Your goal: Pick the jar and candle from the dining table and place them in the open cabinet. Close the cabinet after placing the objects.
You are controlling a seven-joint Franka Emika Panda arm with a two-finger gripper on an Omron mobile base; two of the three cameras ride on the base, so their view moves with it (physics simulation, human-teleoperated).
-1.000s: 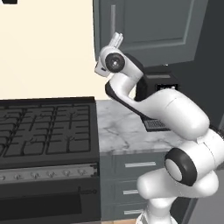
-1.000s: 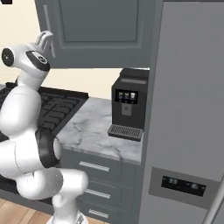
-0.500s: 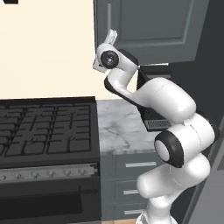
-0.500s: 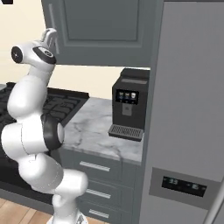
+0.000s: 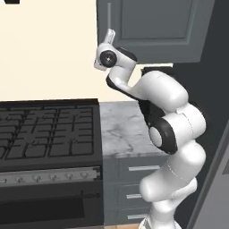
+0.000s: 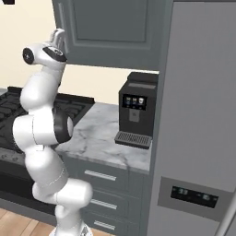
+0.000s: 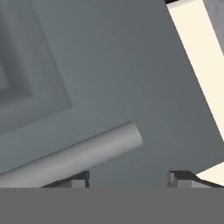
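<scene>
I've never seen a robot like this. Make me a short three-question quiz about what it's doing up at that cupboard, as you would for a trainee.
1. True or false: the gripper holds a jar.
2. What stands on the marble counter beside the tall grey fridge? A) a toaster B) a coffee machine C) a kettle
3. Fill in: the hand view shows a silver bar ______ on the cabinet door, just ahead of the fingertips.

Key
1. False: the jaws are apart with nothing between them.
2. B: the coffee machine.
3. handle.
</scene>
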